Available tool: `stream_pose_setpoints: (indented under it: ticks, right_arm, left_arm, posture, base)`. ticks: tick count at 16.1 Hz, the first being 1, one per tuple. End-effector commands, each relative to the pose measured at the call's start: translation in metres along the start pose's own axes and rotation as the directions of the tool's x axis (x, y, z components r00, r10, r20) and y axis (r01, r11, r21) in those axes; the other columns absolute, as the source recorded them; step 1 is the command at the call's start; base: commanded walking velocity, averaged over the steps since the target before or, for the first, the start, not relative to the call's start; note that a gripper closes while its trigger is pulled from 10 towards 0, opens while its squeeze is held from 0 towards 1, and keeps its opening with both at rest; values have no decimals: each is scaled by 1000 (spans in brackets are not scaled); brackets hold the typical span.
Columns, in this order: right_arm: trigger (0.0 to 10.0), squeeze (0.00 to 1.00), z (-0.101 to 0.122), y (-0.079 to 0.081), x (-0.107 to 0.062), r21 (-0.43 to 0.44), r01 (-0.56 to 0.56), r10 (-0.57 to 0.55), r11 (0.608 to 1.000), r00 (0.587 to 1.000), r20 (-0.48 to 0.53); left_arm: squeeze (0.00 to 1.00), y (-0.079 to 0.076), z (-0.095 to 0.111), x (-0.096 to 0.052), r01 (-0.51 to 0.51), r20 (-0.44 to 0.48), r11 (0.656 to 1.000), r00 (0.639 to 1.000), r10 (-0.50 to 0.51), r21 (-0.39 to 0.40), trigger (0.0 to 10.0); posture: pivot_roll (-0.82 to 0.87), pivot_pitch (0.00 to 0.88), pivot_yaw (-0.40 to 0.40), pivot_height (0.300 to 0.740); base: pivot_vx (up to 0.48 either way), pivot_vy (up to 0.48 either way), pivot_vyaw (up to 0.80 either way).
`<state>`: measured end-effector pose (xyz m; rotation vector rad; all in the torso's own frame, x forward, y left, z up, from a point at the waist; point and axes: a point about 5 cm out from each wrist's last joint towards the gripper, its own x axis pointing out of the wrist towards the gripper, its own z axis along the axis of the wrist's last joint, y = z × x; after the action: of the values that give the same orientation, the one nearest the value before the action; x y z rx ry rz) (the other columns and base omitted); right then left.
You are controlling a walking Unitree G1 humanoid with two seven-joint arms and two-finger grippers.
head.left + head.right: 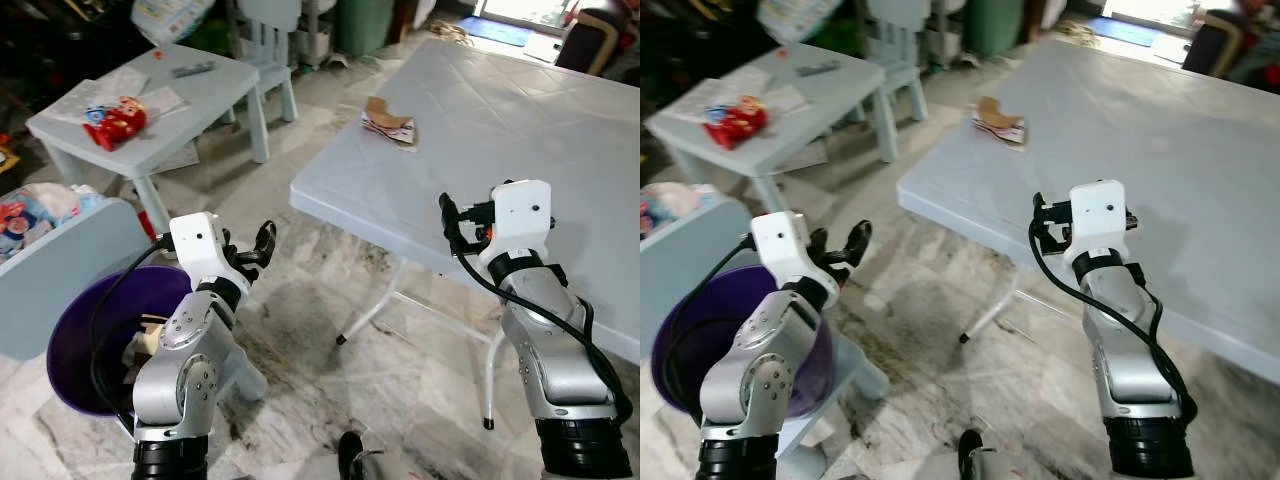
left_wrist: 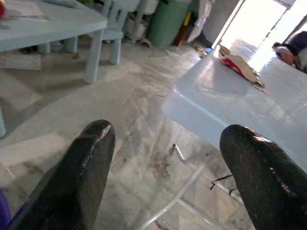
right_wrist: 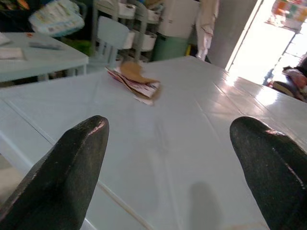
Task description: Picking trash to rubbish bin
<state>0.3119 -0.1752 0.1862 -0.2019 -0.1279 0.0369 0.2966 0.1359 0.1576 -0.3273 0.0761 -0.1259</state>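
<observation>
I see the crumpled brown-and-red paper wrapper (image 1: 390,124) lying far across the pale blue plastic worktop (image 1: 520,130), light and floppy, best pinched at its raised fold; both tools, left (image 1: 250,250) and right (image 3: 168,163), gape empty.

A red toy (image 1: 115,121) lies on the small table (image 1: 205,95)

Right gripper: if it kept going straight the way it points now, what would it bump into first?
Probably the crumpled paper wrapper. The right gripper, jaws open, points low across the big white table toward it. Depth is unclear, so it might scrape the tabletop first.
</observation>
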Motion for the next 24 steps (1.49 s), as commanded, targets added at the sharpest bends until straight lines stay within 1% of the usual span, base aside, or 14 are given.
stream_pose_setpoints:
  ticks: [1,8,20,24]
  right_arm:
    - [10000,0,2,-1,1,1,1,-1,1000,1000,6]
    - [10000,0,2,-1,1,-5,-3,3,1000,1000,7]
    - [10000,0,1,-2,0,-8,0,0,1000,1000,-3]
    - [10000,0,1,-2,0,-10,0,0,1000,1000,-4]
  left_arm:
    - [0,0,1,-1,5,2,1000,1000,-5,1,10000]
    - [0,-1,0,-2,15,0,1000,1000,-15,2,10000]
    - [0,-2,-3,-4,19,-9,1000,1000,-19,15,10000]
    - [0,-2,-3,-4,20,-10,1000,1000,-20,18,10000]
  posture:
    - [14,160,-17,740]
    - [13,158,-21,740]
    - [8,170,-23,740]
    - [8,170,-23,740]
  base:
    - [0,0,0]
    - [0,0,0]
    - [352,0,0]
    - [439,0,0]
